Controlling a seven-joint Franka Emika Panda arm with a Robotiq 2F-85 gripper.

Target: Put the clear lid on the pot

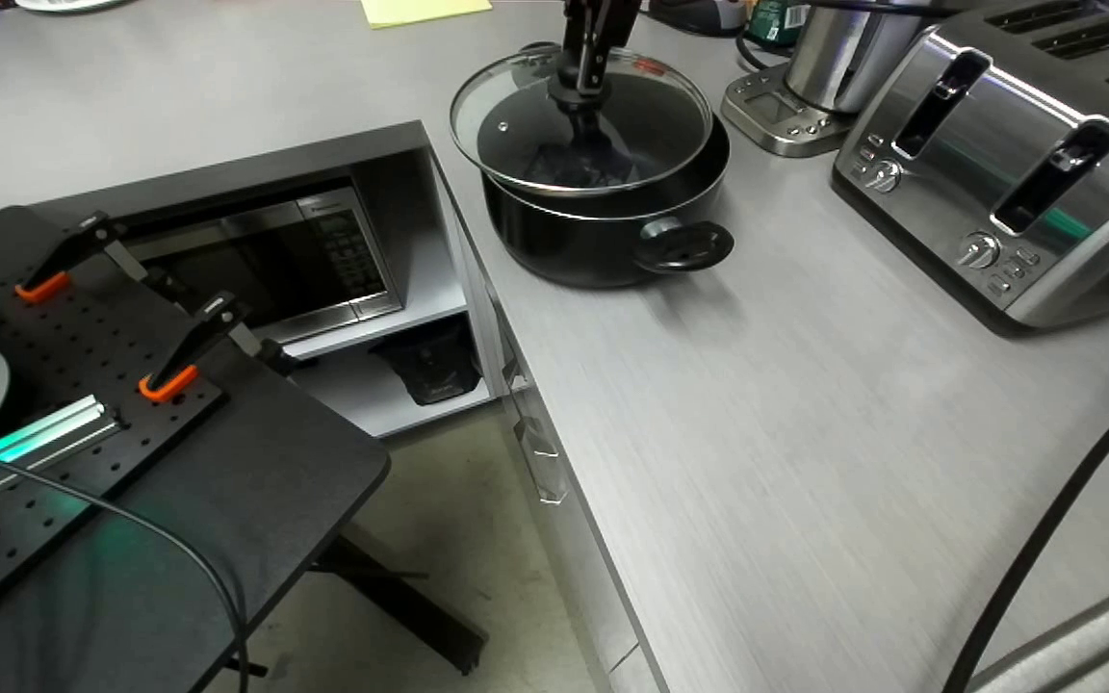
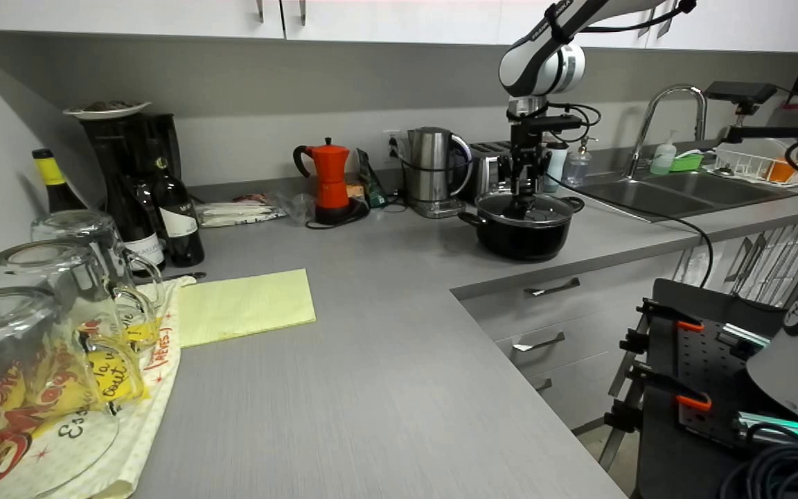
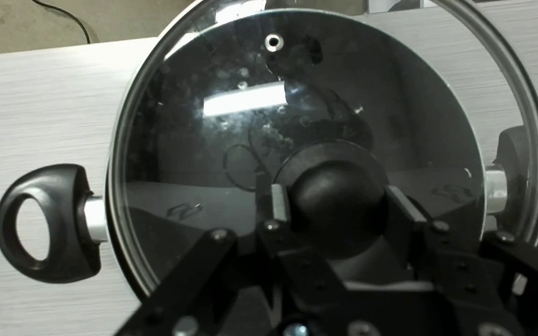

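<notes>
The clear lid (image 1: 656, 120) has a metal rim and a black knob. My gripper (image 3: 336, 200) is shut on the knob, with one finger on each side. The lid also shows in the wrist view (image 3: 231, 140). The black pot (image 1: 583, 245) stands on the counter below, also seen in an exterior view (image 2: 524, 239). The lid is off-centre over the pot: in the wrist view it overlaps the right pot handle, and in an exterior view the pot's inner wall shows past its rim. It looks slightly above the pot rim; whether part of it touches is unclear.
A steel toaster (image 1: 997, 183) and a steel kettle (image 2: 433, 166) stand on the counter near the pot. The counter's front edge (image 1: 535, 385) runs close by the pot. A red moka pot (image 2: 330, 177) and a yellow paper sheet (image 2: 246, 305) are further along. A sink (image 2: 683, 190) lies beyond.
</notes>
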